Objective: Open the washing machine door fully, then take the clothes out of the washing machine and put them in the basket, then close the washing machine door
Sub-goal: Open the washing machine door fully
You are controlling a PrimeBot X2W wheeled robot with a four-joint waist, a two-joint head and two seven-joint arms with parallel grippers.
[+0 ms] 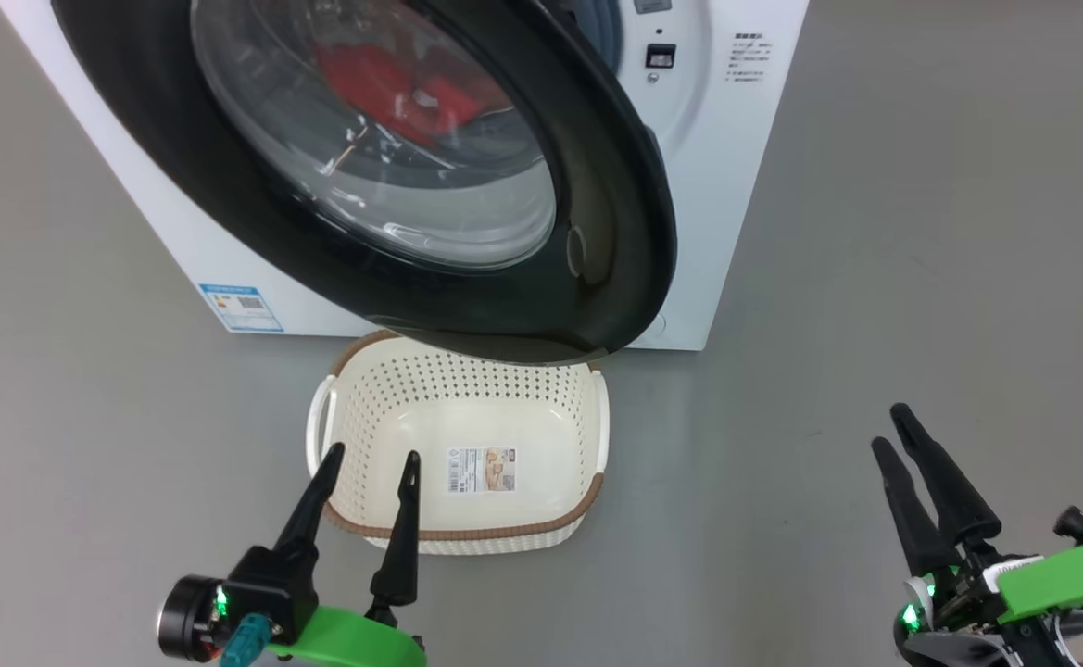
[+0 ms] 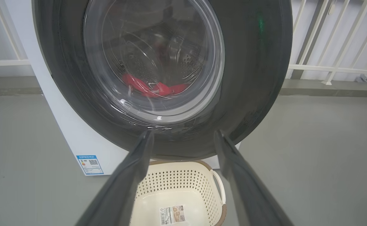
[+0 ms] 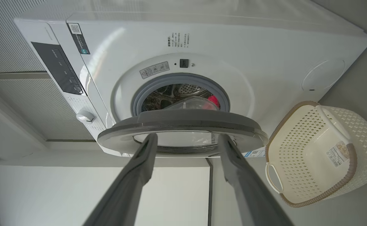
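Your left tool [image 1: 372, 456] sits low at the left, its two dark fingers spread apart and empty, pointing forward. Your right tool [image 1: 887, 428] sits low at the right, rolled on edge, fingers likewise parted and gripping nothing.

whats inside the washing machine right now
Red clothes lie low in the drum of the washing machine, seen through the glass of the partly open door. How many pieces there are, and anything under them, is hidden.
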